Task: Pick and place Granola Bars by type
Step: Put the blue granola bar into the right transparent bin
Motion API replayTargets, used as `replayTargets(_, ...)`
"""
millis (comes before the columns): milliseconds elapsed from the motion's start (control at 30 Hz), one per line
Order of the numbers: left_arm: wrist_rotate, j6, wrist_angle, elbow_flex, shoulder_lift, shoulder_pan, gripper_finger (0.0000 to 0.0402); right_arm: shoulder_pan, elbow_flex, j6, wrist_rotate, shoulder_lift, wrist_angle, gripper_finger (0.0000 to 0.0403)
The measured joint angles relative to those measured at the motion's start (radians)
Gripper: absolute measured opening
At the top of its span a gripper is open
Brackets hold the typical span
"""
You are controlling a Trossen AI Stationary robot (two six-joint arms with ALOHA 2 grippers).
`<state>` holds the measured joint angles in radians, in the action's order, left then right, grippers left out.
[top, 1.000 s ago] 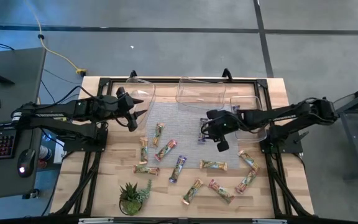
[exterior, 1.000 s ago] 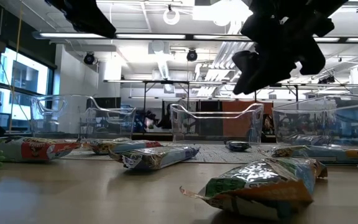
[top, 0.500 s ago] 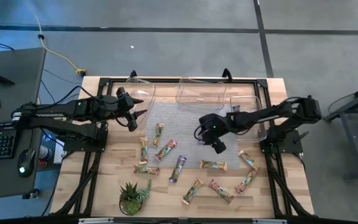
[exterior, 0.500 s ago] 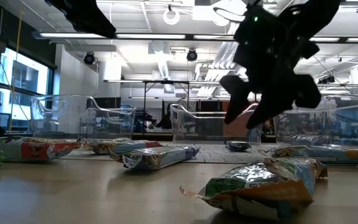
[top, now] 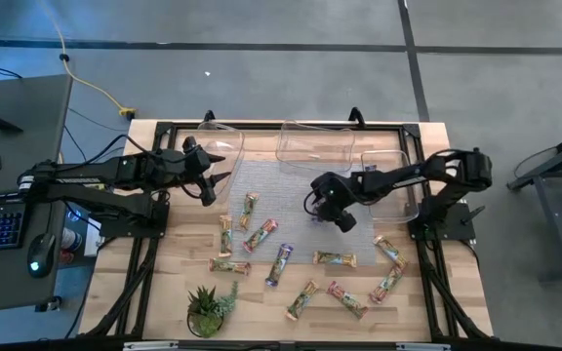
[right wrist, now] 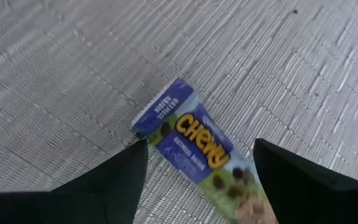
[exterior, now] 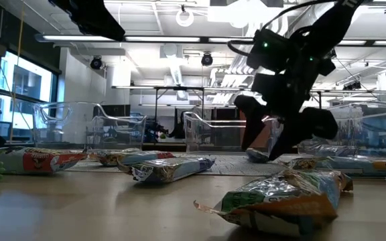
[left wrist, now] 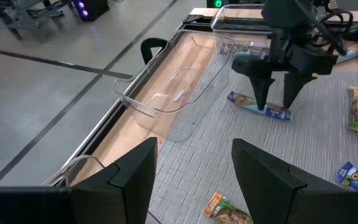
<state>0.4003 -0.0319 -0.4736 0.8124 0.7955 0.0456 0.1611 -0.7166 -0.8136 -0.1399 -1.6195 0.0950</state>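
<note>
A blue-and-green Chewy granola bar lies flat on the grey woven mat, near the middle clear tub. The right gripper hangs directly over it, fingers spread wide to either side of the wrapper and seemingly not touching it. The other granola bars lie scattered over the mat and the wooden table. The left gripper waits, released, by the left tub.

Two dark jointed arms — black tapered fingers.
</note>
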Motion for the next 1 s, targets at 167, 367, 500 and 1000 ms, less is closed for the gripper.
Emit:
replayTargets(167, 0.0, 0.0, 0.0, 0.0, 0.0, 0.0, 0.0202, 0.032, 0.0, -0.057, -0.058, -0.038, -0.04, 0.0275)
replayTargets(367, 0.0, 0.0, 0.0, 0.0, 0.0, 0.0, 0.0202, 0.048, 0.0, -0.059, -0.081, -0.045, -0.072, 0.0275)
replayTargets(500, 0.0, 0.0, 0.0, 0.0, 0.0, 0.0, 0.0202, 0.056, 0.0, -0.046, -0.087, -0.045, -0.075, 0.0275)
replayTargets(1000, 0.0, 0.0, 0.0, 0.0, 0.0, 0.0, 0.0202, 0.057, 0.0, 0.073, -0.092, -0.047, -0.066, 0.0194)
